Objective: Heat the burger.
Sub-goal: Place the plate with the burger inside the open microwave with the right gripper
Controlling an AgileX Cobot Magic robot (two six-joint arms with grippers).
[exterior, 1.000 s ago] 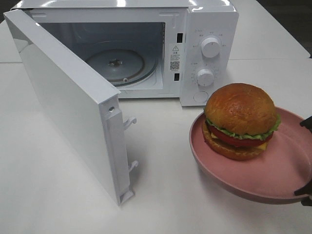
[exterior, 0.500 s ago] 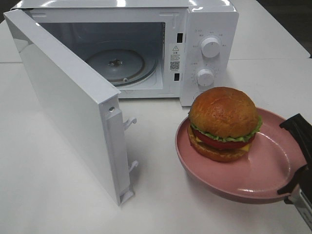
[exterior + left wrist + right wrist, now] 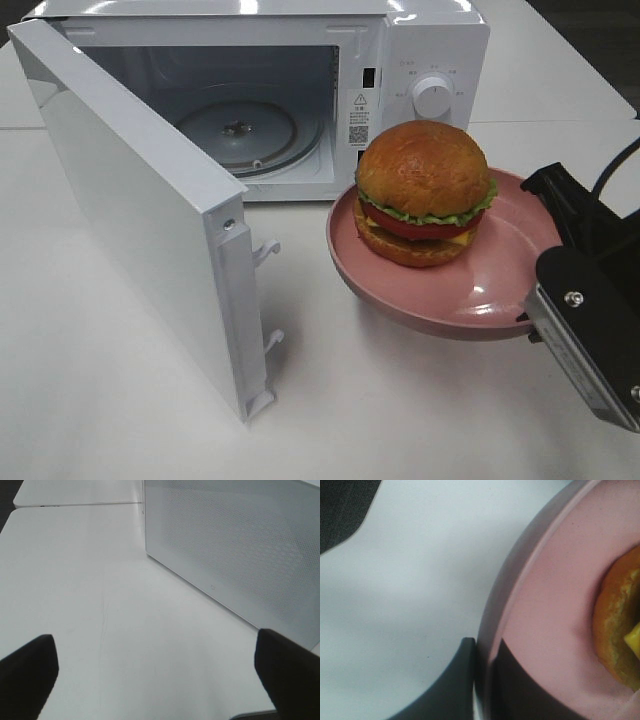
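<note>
tall glossy-bun hamburger (image 3: 423, 190): on round pink plate (image 3: 490, 290), in front of dials of open white microwave (image 3: 430, 40) | right pincer (image 3: 481, 680): pinching plate rim | left pincer (image 3: 159, 672): wide, empty, over white table (image 3: 75, 580) | swung-out white door (image 3: 130, 200): left of plate

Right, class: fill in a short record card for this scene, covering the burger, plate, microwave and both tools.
burger: sits on the pink plate, outside the microwave
pink plate: rim pinched by right tool
microwave: door open, glass turntable visible inside
right tool: shut on plate rim
left tool: open, holding nothing
</note>
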